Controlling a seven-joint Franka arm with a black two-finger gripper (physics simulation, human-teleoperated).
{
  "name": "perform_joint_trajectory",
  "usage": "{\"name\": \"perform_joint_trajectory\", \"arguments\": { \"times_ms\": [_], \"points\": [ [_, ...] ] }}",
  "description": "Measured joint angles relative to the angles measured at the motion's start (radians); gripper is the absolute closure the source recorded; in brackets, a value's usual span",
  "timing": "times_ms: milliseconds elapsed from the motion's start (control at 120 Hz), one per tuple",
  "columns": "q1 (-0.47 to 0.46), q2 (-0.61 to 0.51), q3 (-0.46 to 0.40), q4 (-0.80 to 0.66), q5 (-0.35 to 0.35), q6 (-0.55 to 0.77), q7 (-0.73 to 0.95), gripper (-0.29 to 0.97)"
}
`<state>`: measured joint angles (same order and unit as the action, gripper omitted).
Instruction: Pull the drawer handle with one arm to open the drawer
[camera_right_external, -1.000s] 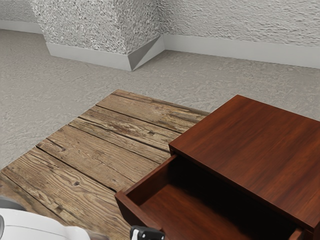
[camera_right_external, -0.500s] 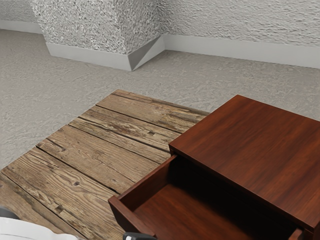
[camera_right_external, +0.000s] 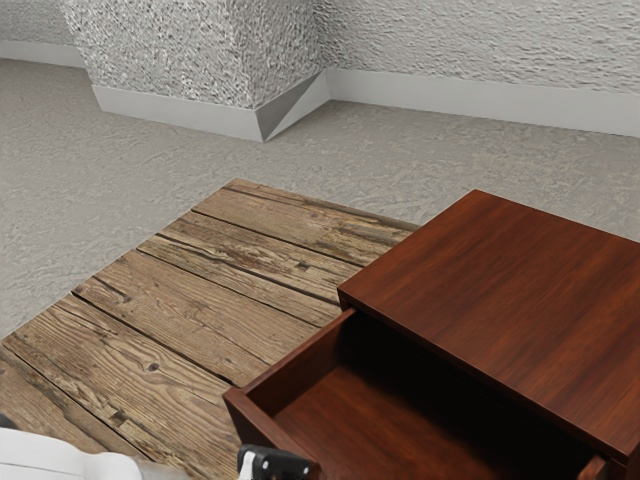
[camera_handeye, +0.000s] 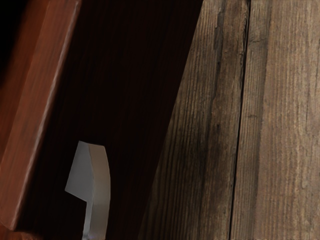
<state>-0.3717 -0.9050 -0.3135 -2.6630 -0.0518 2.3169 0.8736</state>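
Whether the jaws stand wide or narrow cannot be told. In the exterior view, at its lower edge, the black block (camera_right_external: 275, 464) that carries them sits just beside the drawer's front corner, on the side toward the exterior view's left.

A grey, rough-textured floor (camera_right_external: 90, 180) takes up most of the room. It meets a wall (camera_right_external: 200, 50) of the same rough grey, which has a pale skirting board (camera_right_external: 470, 98) along its foot and juts out in one angled corner.

The surface (camera_right_external: 190, 300) is made of weathered wooden planks with dark seams between them; in the wrist view the same planks (camera_handeye: 260, 125) run alongside the drawer front.

On the surface, toward the exterior view's right, stands a dark red-brown cabinet (camera_right_external: 510, 300) with a flat, glossy top.

The drawer (camera_right_external: 298, 368) is pulled well out of the cabinet toward the view's lower edge, so it stands open. What shows of its inside is its own red-brown bottom and side walls, which go dark toward the back, where the cabinet top shades them.

In the wrist view the drawer's red-brown front edge (camera_handeye: 35, 115) slants beside a deeply shadowed face. A pale grey, curved piece that looks like the handle (camera_handeye: 92, 187) stands out from that face, close under the camera.

A white part of the arm (camera_right_external: 55, 460) lies at the exterior view's lower left corner, over the planks.
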Motion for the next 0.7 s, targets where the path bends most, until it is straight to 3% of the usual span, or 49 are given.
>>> {"name": "perform_joint_trajectory", "arguments": {
  "times_ms": [183, 300, 367, 450, 508, 592, 700],
  "points": [
    [0.009, 0.0, -0.002, 0.019, -0.006, -0.015, 0.001, 0.03],
    [0.069, 0.035, -0.005, 0.18, -0.017, -0.122, -0.042, 0.02],
    [0.093, 0.129, 0.003, 0.384, 0.011, -0.252, -0.111, 0.01],
    [0.124, 0.343, 0.038, 0.735, 0.074, -0.452, -0.225, 0.01],
    [0.178, 0.461, 0.051, 0.882, 0.106, -0.552, -0.297, 0.01],
    [0.241, 0.604, 0.085, 1.0, 0.131, -0.652, -0.39, 0.0],
    [0.26, 0.694, 0.131, 1.032, 0.148, -0.719, -0.491, 0.0]
  ]
}}
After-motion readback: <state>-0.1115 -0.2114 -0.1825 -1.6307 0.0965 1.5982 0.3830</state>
